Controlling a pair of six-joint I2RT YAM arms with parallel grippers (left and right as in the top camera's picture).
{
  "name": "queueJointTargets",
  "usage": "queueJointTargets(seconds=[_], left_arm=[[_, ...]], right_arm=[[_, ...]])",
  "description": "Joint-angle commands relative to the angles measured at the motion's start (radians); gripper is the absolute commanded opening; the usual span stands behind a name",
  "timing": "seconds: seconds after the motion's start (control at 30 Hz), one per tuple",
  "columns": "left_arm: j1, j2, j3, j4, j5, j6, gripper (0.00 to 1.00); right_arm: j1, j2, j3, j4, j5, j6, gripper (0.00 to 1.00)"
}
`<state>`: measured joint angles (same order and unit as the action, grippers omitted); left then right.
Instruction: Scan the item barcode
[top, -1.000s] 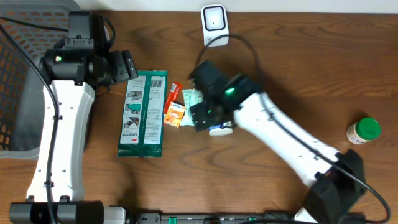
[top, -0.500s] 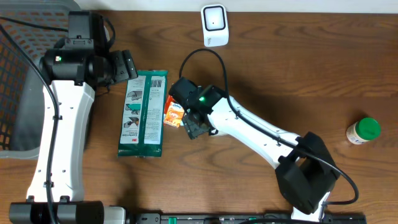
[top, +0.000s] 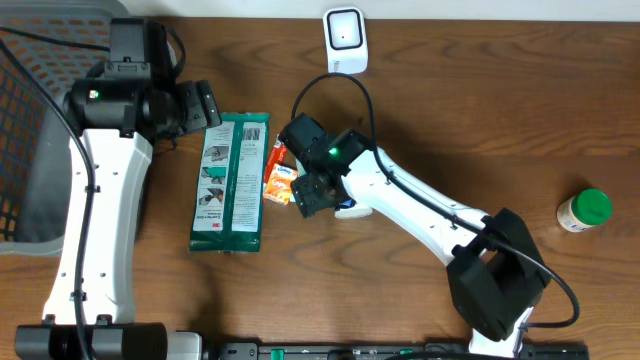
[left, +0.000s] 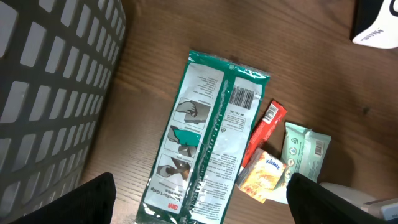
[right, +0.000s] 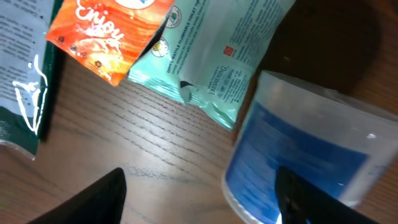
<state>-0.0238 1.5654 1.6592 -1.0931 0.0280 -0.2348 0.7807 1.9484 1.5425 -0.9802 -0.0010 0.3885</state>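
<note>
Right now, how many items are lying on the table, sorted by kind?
Flat packets: 4 (green packet, red sachet, orange packet, mint tissue pack)
Containers: 2 (blue-labelled tub, green-capped bottle)
Scanner: 1
Total: 7

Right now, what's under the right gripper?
The right gripper hangs over a green tissue pack and a blue-labelled tub, beside an orange packet. Overhead, the arm hides most of the pack and tub.

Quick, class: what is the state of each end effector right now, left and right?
Left end effector: open, holding nothing.
Right end effector: open, nothing gripped between its fingers.
</note>
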Motion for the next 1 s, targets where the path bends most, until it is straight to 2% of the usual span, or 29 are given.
queueJointTargets(seconds=[0.0,0.47,0.97], left_arm=[[0.003,0.008,-0.002,-0.002,0.006,0.006,0.88],[0.003,0.008,-0.002,-0.002,0.006,0.006,0.88],[0.003,0.008,-0.002,-0.002,0.006,0.006,0.88]], right_arm=[[0.02,-0.006,-0.001,0.006,-0.015,-0.009,0.7],[0.024,-0.006,-0.001,-0.073,0.083,-0.026,0.68],[-0.048,-0.006,-0.001,-0.138,0.158,0.0,0.73]])
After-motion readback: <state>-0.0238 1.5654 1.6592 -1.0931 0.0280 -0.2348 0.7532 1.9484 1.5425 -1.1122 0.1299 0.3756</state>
